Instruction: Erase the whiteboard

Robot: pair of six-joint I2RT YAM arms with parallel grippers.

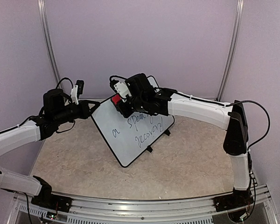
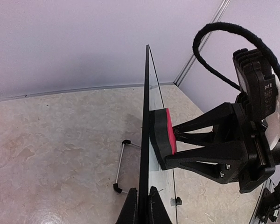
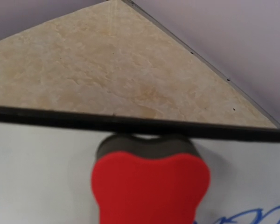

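The whiteboard (image 1: 130, 140) stands propped up, turned at an angle mid-table, with dark handwriting "a speedy recovery!" on its lower part. My left gripper (image 1: 94, 109) is shut on the board's left corner. In the left wrist view its fingertips (image 2: 130, 209) clamp the black rim (image 2: 145, 116), seen edge-on. My right gripper (image 1: 118, 102) is shut on a red eraser (image 1: 115, 98) with a dark pad, pressed on the board's upper part just inside the rim. The eraser also shows in the left wrist view (image 2: 164, 131) and the right wrist view (image 3: 149, 186), with blue writing (image 3: 245, 217) to its lower right.
The beige table (image 1: 84, 158) is closed in by purple walls with metal posts (image 1: 49, 42) at the corners. The board's small black feet (image 1: 150, 149) stick out at its near edge. A wire stand (image 2: 119, 168) shows behind the board.
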